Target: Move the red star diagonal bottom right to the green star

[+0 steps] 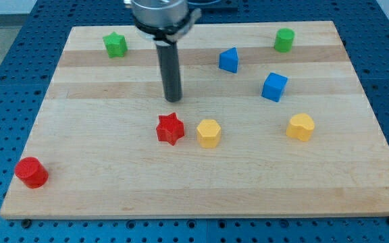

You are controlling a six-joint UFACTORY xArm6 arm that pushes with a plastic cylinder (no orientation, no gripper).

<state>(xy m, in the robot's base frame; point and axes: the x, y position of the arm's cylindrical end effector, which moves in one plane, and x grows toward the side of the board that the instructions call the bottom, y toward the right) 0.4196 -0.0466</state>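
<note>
The red star (170,128) lies near the middle of the wooden board, just left of a yellow hexagon block (209,133). The green star (115,44) sits near the view's top left corner of the board. My tip (173,100) stands a short way above the red star in the view, apart from it and slightly to its right. The rod rises straight up from there to the arm's round end at the view's top.
A red cylinder (32,172) is at the bottom left. A blue block (229,60) and a blue cube (274,86) lie right of centre. A green cylinder (284,40) is at the top right. A yellow block (301,127) is at the right. The board (201,192) rests on a blue perforated table.
</note>
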